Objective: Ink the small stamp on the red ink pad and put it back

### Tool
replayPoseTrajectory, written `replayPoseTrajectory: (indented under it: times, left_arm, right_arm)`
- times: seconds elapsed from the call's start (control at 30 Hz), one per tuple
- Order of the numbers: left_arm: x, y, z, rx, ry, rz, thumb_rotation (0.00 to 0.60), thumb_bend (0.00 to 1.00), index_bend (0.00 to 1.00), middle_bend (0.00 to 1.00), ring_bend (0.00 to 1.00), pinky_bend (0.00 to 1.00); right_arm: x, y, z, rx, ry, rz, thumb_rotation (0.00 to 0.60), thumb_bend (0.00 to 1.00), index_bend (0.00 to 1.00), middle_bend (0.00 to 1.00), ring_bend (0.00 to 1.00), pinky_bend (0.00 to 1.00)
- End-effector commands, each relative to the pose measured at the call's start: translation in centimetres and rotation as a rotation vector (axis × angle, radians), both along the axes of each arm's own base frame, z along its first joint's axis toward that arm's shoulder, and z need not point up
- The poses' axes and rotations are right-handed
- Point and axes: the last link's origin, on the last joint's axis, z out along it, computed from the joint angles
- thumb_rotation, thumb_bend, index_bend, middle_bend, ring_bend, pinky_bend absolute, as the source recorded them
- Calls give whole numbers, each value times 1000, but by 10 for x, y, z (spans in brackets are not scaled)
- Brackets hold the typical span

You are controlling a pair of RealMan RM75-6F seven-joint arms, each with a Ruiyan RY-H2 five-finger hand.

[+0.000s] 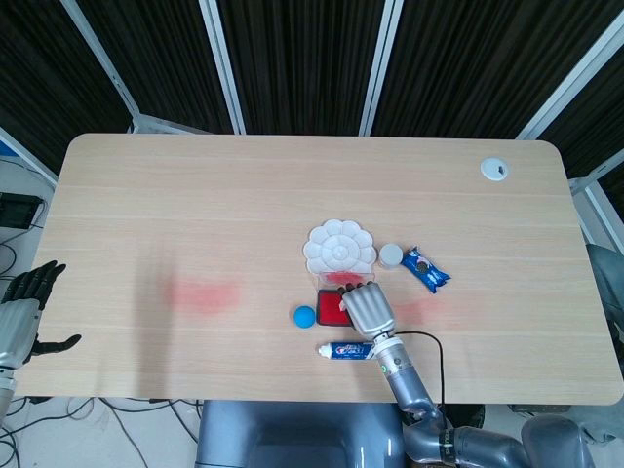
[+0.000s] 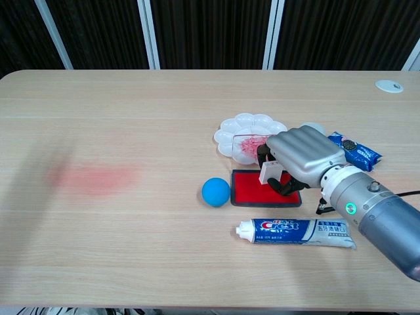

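My right hand (image 2: 303, 157) (image 1: 369, 308) hovers over the red ink pad (image 2: 252, 188) (image 1: 330, 308), covering its right part. It pinches the small white stamp (image 2: 269, 173), held tilted with its lower end just above or touching the pad; contact cannot be told. In the head view the stamp is hidden under the hand. My left hand (image 1: 24, 310) hangs off the table's left edge, fingers apart, holding nothing.
A white flower-shaped palette (image 2: 251, 136) (image 1: 339, 247) with a red-smeared clear lid lies just behind the pad. A blue ball (image 2: 215, 191) sits left of the pad, a toothpaste tube (image 2: 295, 231) in front, and a blue snack packet (image 2: 355, 149) and white round cap (image 1: 391, 255) at right.
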Motion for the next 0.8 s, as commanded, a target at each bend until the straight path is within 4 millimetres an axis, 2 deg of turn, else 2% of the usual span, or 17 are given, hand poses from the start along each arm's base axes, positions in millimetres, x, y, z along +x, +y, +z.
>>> replayPoseTrajectory:
  times: [0.03, 0.23, 0.57, 0.8]
  left_arm:
    - [0, 0, 0, -2, 0, 1, 600, 29, 0, 0, 0, 0]
    - [0, 0, 0, -2, 0, 3, 600, 30, 0, 0, 0, 0]
    - [0, 0, -1, -2, 2, 4, 600, 29, 0, 0, 0, 0]
    - [0, 0, -1, -1, 3, 4, 600, 30, 0, 0, 0, 0]
  right_arm:
    - [-2, 1, -2, 6, 1, -5, 600, 711, 821, 692, 600, 638]
    - [-1, 2, -3, 7, -5, -2, 600, 711, 821, 693, 600, 638]
    - [11, -6, 11, -35, -31, 25, 600, 711, 821, 693, 600, 638]
    - [11, -6, 13, -31, -22, 20, 600, 712, 821, 692, 600, 638]
